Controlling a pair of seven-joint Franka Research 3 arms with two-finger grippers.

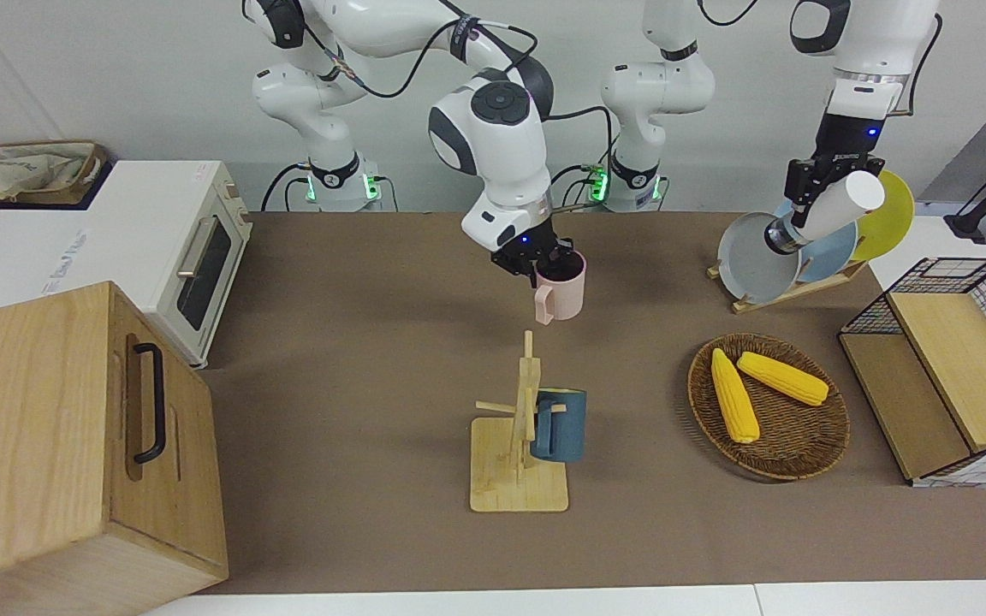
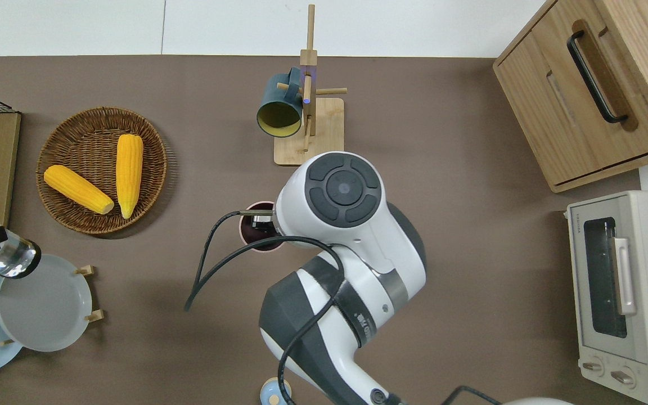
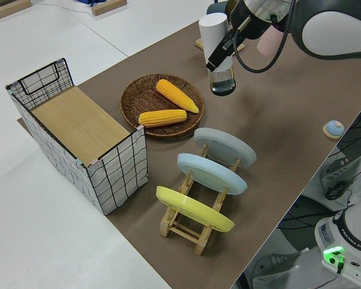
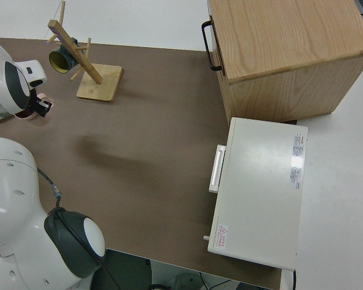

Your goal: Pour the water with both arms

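My right gripper (image 1: 544,259) is shut on the rim of a pink mug (image 1: 563,289). It holds the mug upright over the middle of the table, nearer to the robots than the wooden mug rack (image 1: 520,453). From above the right arm covers part of the mug (image 2: 257,232). My left gripper (image 1: 811,190) is shut on a bottle (image 1: 835,205) with a white upper part and a clear lower part (image 3: 222,81). The bottle is tilted in the air over the plate rack at the left arm's end. I cannot make out any water.
A dark blue mug (image 1: 558,425) hangs on the mug rack. A wicker basket (image 1: 810,449) holds two corn cobs. Three plates stand in a rack (image 3: 186,226). A wire basket (image 1: 947,376), a toaster oven (image 1: 193,257) and a wooden cabinet (image 1: 56,445) line the table's ends.
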